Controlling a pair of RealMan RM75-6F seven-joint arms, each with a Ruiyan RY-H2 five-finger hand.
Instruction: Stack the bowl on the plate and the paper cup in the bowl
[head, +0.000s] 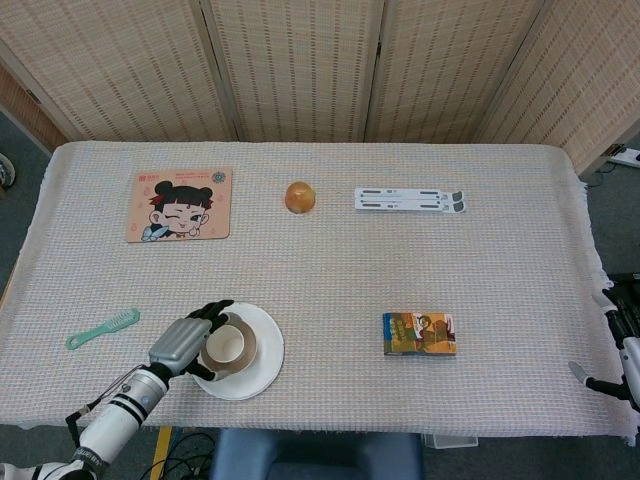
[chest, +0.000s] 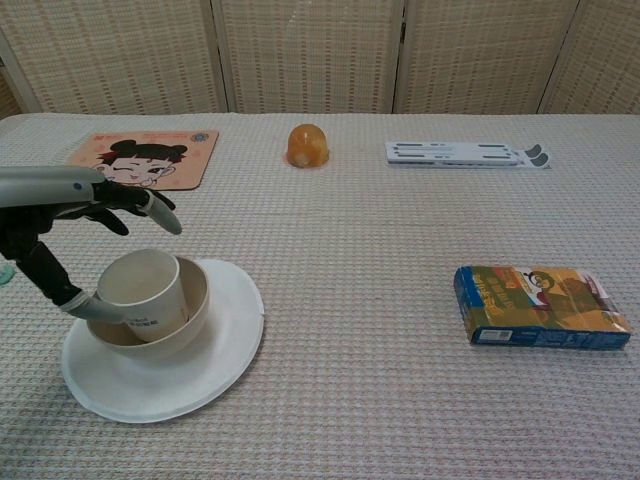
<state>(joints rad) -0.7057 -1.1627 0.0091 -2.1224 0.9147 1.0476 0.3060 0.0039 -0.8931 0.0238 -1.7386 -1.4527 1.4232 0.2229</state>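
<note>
Chest view: paper cup (chest: 143, 293) standing in bowl (chest: 190, 312) on plate (chest: 215, 352) (stack done), left hand (chest: 62, 225) at nine o'clock, fingers spread, seemingly holding nothing.

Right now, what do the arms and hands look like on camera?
The left hand has a silver-grey metallic back, black fingers and pale grey fingertips. In the head view its forearm is white with black bands and a thin dark cable looping beside it. The right hand shows only partly at the table's edge: dark fingers, a white-grey casing.
</note>
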